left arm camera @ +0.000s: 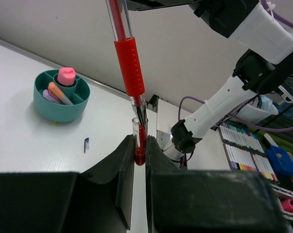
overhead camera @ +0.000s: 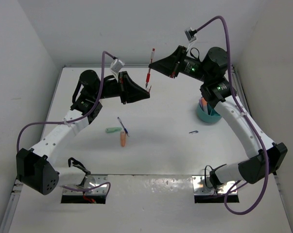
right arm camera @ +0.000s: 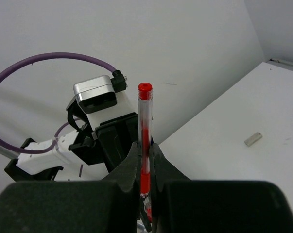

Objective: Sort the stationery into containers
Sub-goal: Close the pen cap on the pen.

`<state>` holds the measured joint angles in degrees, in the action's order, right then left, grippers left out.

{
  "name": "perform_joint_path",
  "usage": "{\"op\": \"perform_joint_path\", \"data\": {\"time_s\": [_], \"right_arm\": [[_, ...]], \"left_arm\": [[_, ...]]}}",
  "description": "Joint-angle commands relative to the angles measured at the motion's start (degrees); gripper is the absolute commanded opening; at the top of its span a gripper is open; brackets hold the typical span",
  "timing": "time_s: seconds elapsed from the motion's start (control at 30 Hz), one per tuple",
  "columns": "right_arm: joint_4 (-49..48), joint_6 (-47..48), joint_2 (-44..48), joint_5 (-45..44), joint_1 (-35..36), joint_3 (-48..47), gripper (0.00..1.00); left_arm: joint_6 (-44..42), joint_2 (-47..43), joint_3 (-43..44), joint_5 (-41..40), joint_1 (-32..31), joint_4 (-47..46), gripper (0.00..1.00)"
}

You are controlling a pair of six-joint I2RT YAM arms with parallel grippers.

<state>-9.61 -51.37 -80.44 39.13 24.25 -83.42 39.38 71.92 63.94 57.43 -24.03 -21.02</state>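
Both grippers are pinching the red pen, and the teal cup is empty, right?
Not quite. The teal cup is not empty: the left wrist view shows a pink marker and an orange piece in it. The right gripper does pinch the red pen, but the left gripper pinches its clear cap.

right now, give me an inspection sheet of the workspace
surface: white table, no spills seen
job's things: red pen held in the air between both arms; mint-green stub, orange stub, dark-blue pen and tiny purple piece lie loose; teal cup holds a pink marker
clutter: small pale block on the table
grippers: right pincer shut on the red pen; left pincer shut on its clear cap
cables: purple cables loop off both arms
surroundings: white walls; marker sets past the table edge
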Motion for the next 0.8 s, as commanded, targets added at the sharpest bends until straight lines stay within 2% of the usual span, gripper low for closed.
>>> {"op": "perform_joint_path", "data": {"time_s": [0.0, 0.77], "right_arm": [[-0.6, 2.1, 1.3, 0.4, 0.4, -1.2, 0.00], [0.0, 2.3, 1.7, 0.4, -1.1, -1.0, 0.00]], "left_arm": [[-1.3, -0.5, 2.5, 1.0, -0.7, -0.3, 0.00], [-2.0, -0.6, 2.4, 1.4, 0.1, 0.6, 0.00]]}}
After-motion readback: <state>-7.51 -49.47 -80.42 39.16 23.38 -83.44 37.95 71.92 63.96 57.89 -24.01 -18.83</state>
